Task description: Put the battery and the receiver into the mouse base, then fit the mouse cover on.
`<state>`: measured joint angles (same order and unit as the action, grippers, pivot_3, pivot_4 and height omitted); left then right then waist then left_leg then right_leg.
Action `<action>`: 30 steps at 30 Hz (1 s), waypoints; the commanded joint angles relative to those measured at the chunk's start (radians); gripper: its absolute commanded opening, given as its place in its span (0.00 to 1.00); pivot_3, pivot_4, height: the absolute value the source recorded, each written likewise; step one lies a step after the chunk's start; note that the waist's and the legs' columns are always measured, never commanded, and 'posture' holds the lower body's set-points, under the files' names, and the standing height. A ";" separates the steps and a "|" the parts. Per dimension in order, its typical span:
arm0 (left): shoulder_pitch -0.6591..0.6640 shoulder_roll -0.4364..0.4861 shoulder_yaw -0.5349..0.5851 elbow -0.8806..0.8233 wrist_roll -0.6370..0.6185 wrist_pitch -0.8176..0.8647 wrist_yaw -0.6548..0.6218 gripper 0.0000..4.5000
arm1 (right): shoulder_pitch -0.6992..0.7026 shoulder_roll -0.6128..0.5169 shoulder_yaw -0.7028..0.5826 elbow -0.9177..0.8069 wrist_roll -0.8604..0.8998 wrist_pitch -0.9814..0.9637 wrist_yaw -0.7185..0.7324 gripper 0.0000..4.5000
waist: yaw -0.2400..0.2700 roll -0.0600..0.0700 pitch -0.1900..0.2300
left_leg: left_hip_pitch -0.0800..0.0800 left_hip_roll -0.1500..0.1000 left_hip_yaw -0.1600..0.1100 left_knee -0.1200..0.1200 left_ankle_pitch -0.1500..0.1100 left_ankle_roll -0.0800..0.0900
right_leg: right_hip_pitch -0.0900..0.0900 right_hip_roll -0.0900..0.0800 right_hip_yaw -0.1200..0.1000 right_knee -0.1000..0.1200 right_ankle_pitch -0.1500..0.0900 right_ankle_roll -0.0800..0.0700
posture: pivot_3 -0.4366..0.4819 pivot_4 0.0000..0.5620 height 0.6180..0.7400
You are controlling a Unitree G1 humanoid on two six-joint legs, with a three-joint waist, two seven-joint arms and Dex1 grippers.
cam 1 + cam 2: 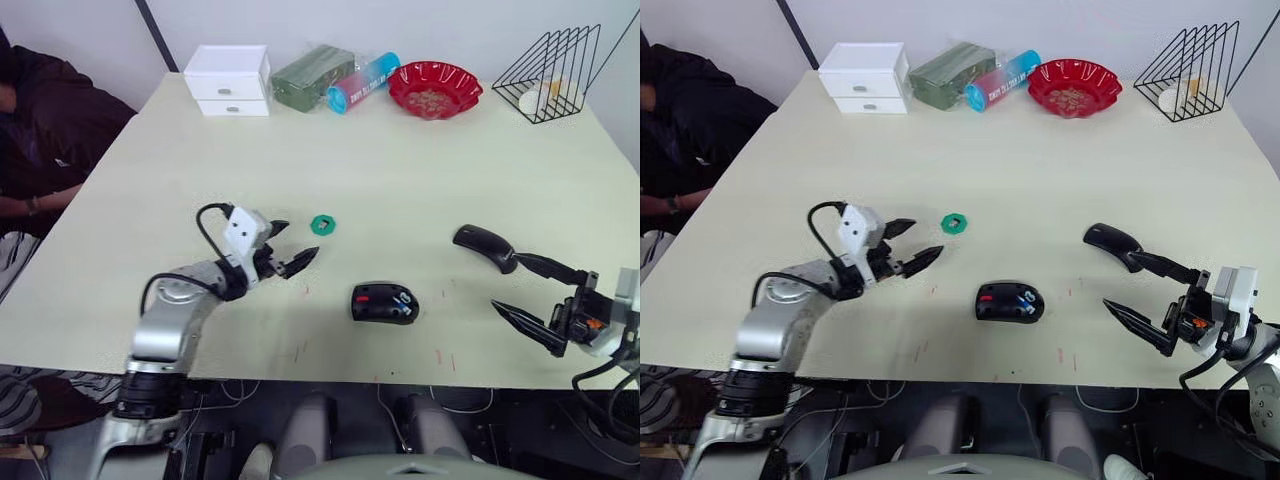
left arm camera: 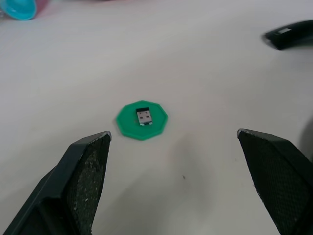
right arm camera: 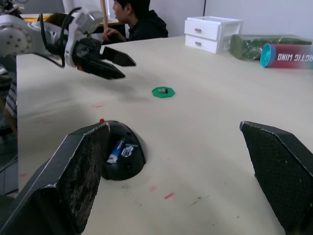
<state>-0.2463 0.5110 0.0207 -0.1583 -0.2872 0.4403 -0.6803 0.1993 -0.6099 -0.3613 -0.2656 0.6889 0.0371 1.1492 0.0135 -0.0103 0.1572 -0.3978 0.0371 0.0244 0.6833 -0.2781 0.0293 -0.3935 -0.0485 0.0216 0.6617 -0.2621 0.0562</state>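
One of three steps appeared done: the battery (image 3: 116, 151) was seated in the mouse base (image 1: 384, 304), while the receiver (image 2: 144, 116) and mouse cover (image 1: 484, 245) remained on the tabletop (image 1: 400, 180), both the left claw (image 1: 293, 247) and right claw (image 1: 540, 297) spread wide and empty.

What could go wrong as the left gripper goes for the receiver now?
The receiver is tiny and lies flat on the green disc; the wide-open left gripper may pinch the disc too, or push both across the table. The mouse base, with the battery already in it, lies loose nearby, so a low swing could knock it. The mouse cover lies close to the open right gripper.
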 commanded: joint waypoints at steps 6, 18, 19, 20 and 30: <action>-0.092 -0.135 -0.071 -0.065 0.145 0.156 0.281 0.86 | 0.002 0.003 -0.017 -0.017 0.001 -0.019 -0.001 1.00 | -0.003 0.000 0.000 | 0.000 0.000 0.000 0.000 0.000 0.000 | 0.000 0.000 0.000 0.000 0.000 0.000 | 0.48 0.27 1.00; -0.259 -0.196 -0.117 0.009 0.193 0.396 0.374 0.36 | -0.010 -0.014 -0.036 0.004 0.002 -0.019 0.005 1.00 | 0.000 -0.001 0.000 | 0.000 -0.001 -0.001 0.000 0.000 0.000 | 0.000 0.000 0.000 0.000 0.000 0.000 | 0.48 0.27 1.00; -0.263 -0.196 -0.120 0.009 0.197 0.409 0.379 0.36 | -0.009 -0.016 -0.039 0.004 0.002 -0.019 0.006 1.00 | 0.000 -0.001 0.000 | 0.000 -0.001 -0.001 0.000 0.000 0.000 | 0.000 0.000 0.000 0.000 0.000 0.000 | 0.48 0.27 1.00; -0.263 -0.200 -0.118 0.007 0.195 0.425 0.382 0.36 | -0.007 -0.018 -0.040 0.003 0.002 -0.020 0.005 1.00 | -0.001 -0.001 0.000 | 0.000 -0.001 -0.001 0.000 0.000 0.000 | 0.000 0.000 0.000 0.001 0.000 0.000 | 0.48 0.27 1.00; -0.264 -0.224 -0.109 0.028 0.190 0.431 0.398 0.36 | -0.001 -0.021 -0.048 0.001 0.002 -0.018 0.004 1.00 | 0.001 -0.001 0.000 | 0.000 -0.001 -0.001 0.000 0.000 0.000 | 0.000 0.000 0.000 0.001 0.000 0.000 | 0.48 0.27 1.00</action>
<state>-0.4922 0.2916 -0.0947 -0.1204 -0.1002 0.8827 -0.2883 0.1949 -0.6172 -0.3713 -0.2528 0.6802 0.0321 1.1502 0.0142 -0.0109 0.1575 -0.3979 0.0362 0.0234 0.6837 -0.2778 0.0289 -0.3933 -0.0485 0.0213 0.6624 -0.2620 0.0561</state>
